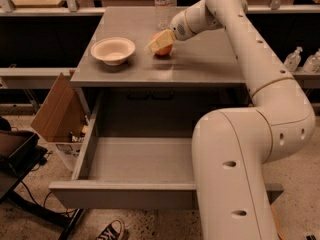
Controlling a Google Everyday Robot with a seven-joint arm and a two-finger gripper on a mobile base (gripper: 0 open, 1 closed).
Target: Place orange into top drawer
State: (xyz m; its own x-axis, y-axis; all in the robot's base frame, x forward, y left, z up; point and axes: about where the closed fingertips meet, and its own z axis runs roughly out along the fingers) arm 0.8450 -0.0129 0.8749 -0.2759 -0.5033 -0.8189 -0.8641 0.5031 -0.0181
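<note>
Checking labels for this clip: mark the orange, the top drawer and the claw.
orange (167,50): camera view, its exposed right side.
top drawer (142,160): camera view, bare interior floor.
claw (156,45): camera view, its tip, at the orange on the cabinet top (210,64).

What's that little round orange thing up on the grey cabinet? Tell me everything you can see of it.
It is a small round orange fruit with smooth-looking skin. It appears to sit on the flat grey cabinet top, apart from the beige bowl and in front of a clear bottle. The robot's pale gripper is right at it and covers its upper left side, so only part of it shows. It is not yet in the open grey top drawer below.
</note>
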